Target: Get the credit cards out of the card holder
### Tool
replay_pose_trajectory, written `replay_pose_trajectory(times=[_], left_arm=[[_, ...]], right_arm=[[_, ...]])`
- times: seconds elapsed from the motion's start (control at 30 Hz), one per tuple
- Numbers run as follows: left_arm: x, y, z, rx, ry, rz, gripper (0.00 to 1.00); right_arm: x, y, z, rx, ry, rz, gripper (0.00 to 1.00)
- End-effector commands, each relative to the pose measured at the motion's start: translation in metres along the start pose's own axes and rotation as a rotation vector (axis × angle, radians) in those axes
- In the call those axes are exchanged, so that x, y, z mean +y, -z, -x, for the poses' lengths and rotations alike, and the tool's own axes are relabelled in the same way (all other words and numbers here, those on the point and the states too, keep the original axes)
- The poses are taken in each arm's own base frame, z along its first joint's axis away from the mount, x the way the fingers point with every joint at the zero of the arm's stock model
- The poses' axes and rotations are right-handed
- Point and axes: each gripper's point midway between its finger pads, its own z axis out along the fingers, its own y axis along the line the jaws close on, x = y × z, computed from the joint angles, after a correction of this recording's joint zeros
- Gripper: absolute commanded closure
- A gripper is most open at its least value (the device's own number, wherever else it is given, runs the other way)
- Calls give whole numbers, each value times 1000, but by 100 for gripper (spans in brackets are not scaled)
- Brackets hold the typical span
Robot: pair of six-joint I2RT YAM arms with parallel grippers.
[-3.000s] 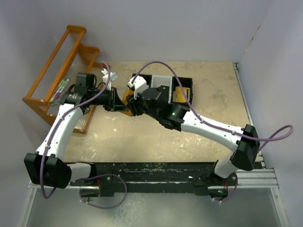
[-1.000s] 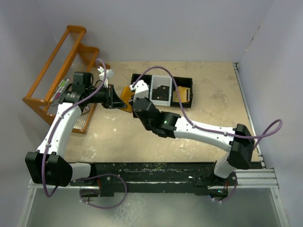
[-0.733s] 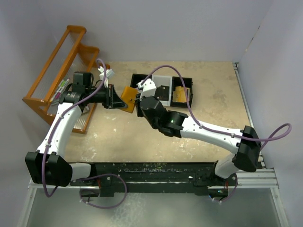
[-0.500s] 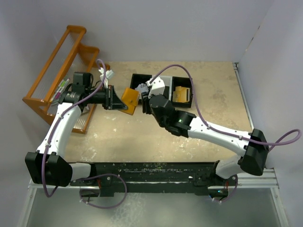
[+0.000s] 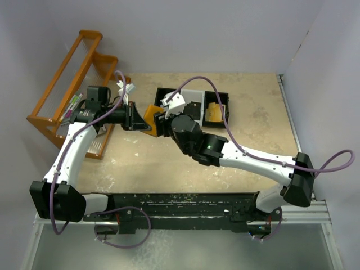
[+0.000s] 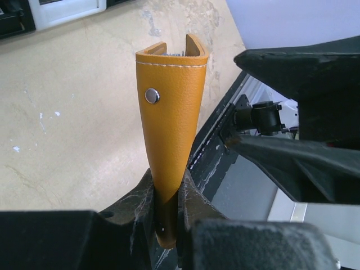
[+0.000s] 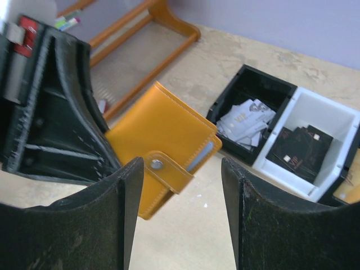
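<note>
Card holder is folded shut and held off the table just beside the black tray, its lower edge clamped in the left gripper. Right gripper faces the snap tab with jaws spread, empty, not touching. No credit cards are out: judged early, with unsnapping and every extraction left; the pale sliver at the holder's edge may be card or lining.

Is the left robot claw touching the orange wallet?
Touching. The left wrist view shows the card holder pinched at its lower end between the two fingers of the left gripper, with no gap on either side.
</note>
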Motion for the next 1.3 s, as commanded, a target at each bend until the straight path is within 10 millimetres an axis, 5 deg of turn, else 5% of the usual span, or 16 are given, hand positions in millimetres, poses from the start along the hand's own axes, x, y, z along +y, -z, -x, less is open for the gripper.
replay_pose_trajectory(times=[0.0,0.33,0.5,0.87,1.27], left_arm=[[4,3,13,-38,-55,41,100],[0,5,14,-31,-63,34,100],[-6,9,9,-35,-80,25,100],[-5,10,9,-37,-88,42,100],[10,11,12,-50,-89,128,100]], right_arm=[[15,-6,31,-55,-81,12,40],[31,-43,-15,101,-38,-68,46],[25,-48,-32,129,-31,-116,59],[0,-50,-41,139,-16,-244,96],[-27,-44,-46,148,-66,-317,100]])
